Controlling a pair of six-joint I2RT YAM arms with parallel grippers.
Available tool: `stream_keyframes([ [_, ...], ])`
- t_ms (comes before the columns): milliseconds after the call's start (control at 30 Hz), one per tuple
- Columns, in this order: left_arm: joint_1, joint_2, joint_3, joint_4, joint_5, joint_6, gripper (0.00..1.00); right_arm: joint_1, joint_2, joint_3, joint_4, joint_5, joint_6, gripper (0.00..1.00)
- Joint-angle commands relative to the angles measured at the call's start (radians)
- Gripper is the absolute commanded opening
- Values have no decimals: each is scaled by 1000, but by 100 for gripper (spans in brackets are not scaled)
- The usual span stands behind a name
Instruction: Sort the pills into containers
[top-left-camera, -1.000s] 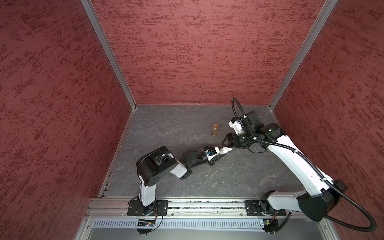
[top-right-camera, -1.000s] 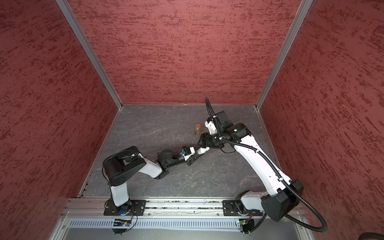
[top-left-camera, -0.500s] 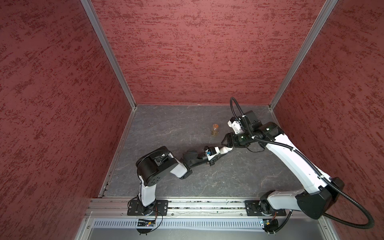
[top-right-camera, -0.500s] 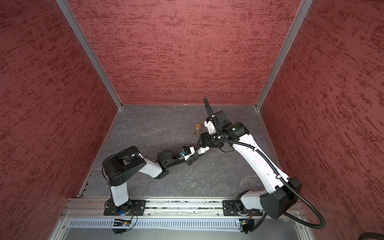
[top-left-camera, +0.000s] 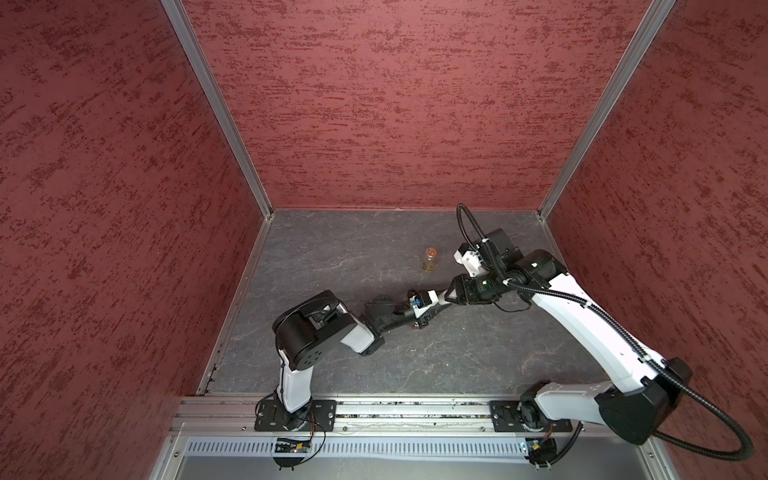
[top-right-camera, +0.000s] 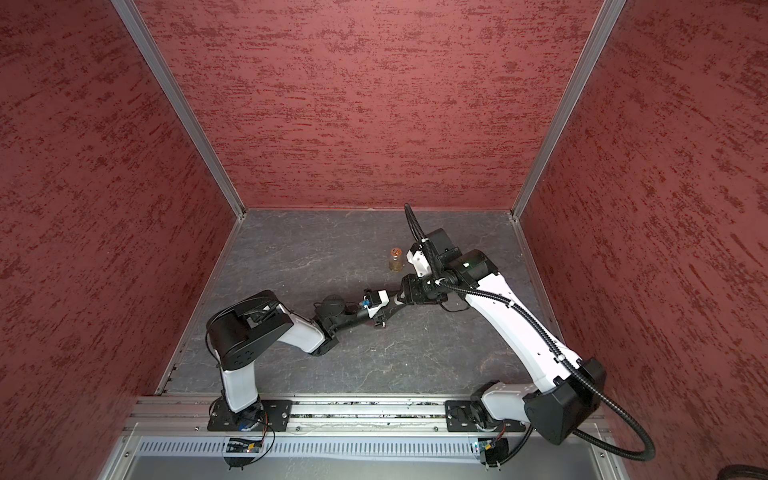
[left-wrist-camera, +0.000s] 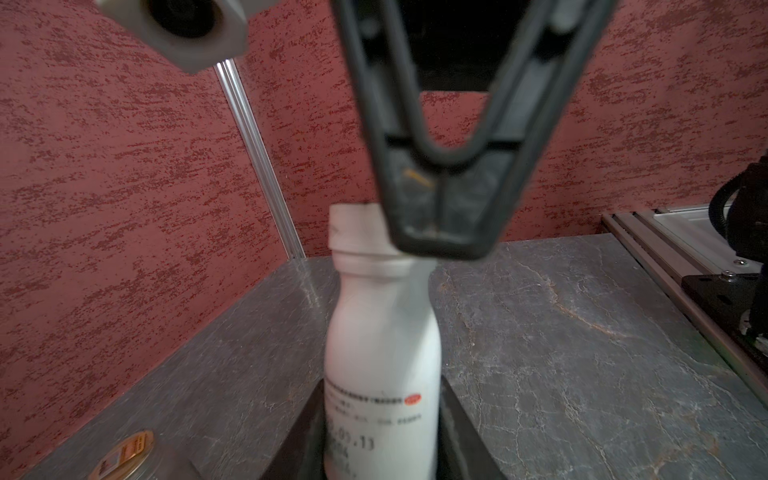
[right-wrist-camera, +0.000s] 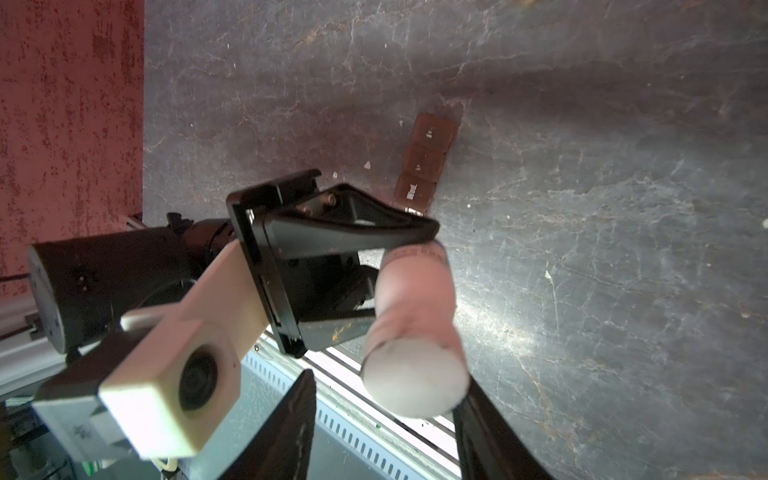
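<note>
1. A strip box is laid flat near the white bottle's (left-wrist-camera: 382, 332) base end.
2. The bottle's body is clamped by the left gripper (left-wrist-camera: 380, 432).
3. Its cap (right-wrist-camera: 415, 376) is flanked by the right gripper (right-wrist-camera: 388, 399), open-jawed, along the bottle's long axis.

Two arms, left (top-left-camera: 328, 332) and right (top-left-camera: 582, 320). Two wrist cameras, left (right-wrist-camera: 178, 374) and right (left-wrist-camera: 191, 29). Two bottles: one white bottle (left-wrist-camera: 382, 332), one amber bottle (top-left-camera: 430, 258). One strip box (right-wrist-camera: 426, 162), with three compartments (right-wrist-camera: 434, 133) in view and the rest hidden.
</note>
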Motion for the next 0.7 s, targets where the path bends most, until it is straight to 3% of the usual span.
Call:
stream_keyframes([
  [0,1,9,20,18,-11,-16,0,15,-40,4,-38,-25,-2,54],
  [133,1,7,17,18,-9,-19,0,14,-44,74,-66,114,6,64],
  [300,-1,6,15,18,-4,-21,0,11,14,168,-68,228,-4,69],
  [667,-2,4,14,18,-2,-18,0,12,114,184,11,105,-34,66],
])
